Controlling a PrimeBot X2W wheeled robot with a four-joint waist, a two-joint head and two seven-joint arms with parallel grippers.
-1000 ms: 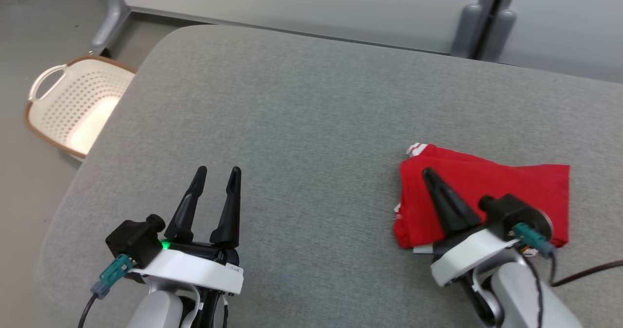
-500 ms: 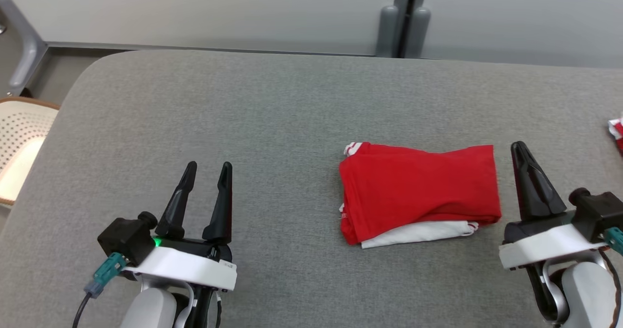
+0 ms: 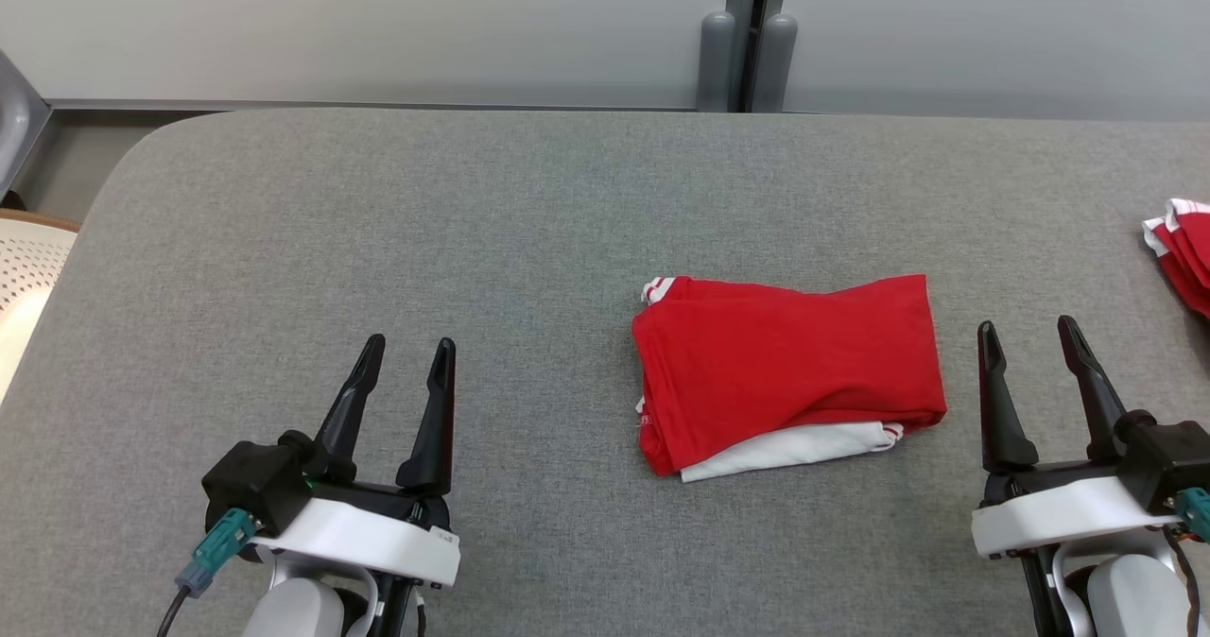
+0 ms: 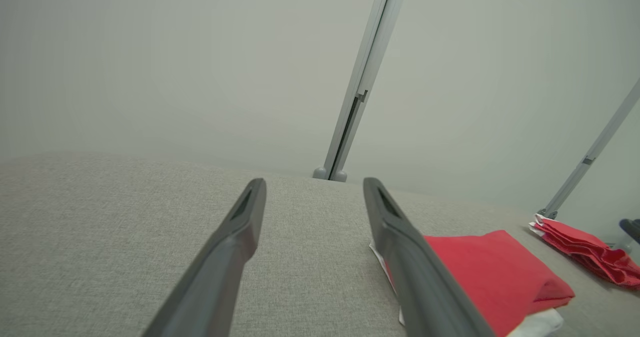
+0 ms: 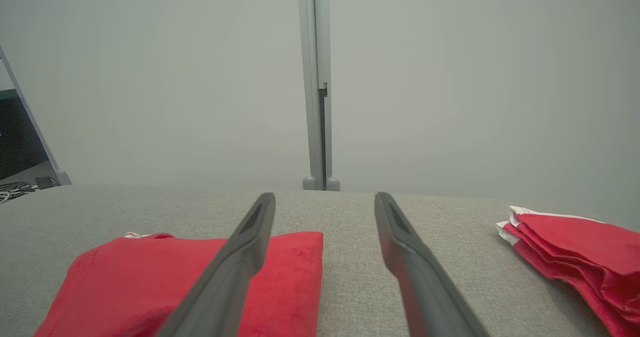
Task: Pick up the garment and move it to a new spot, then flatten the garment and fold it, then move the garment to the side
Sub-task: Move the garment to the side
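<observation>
A red garment [image 3: 789, 363] with white trim lies folded into a rectangle on the grey table [image 3: 529, 221], right of centre. It also shows in the left wrist view [image 4: 492, 272] and the right wrist view [image 5: 150, 277]. My left gripper [image 3: 408, 346] stands open near the table's front left, well clear of the garment, with nothing between its fingers. My right gripper [image 3: 1028, 327] is open just right of the garment, apart from it and empty.
A second stack of folded red and white cloth [image 3: 1182, 254] lies at the table's right edge, also in the right wrist view [image 5: 575, 252]. A cream perforated basket [image 3: 24, 268] sits beyond the table's left edge. A grey wall with an upright post [image 3: 742, 46] runs behind.
The head camera has swung right, shifting the whole picture. My right gripper came off the garment, moved to its right side and went from shut to open. The left gripper stays open.
</observation>
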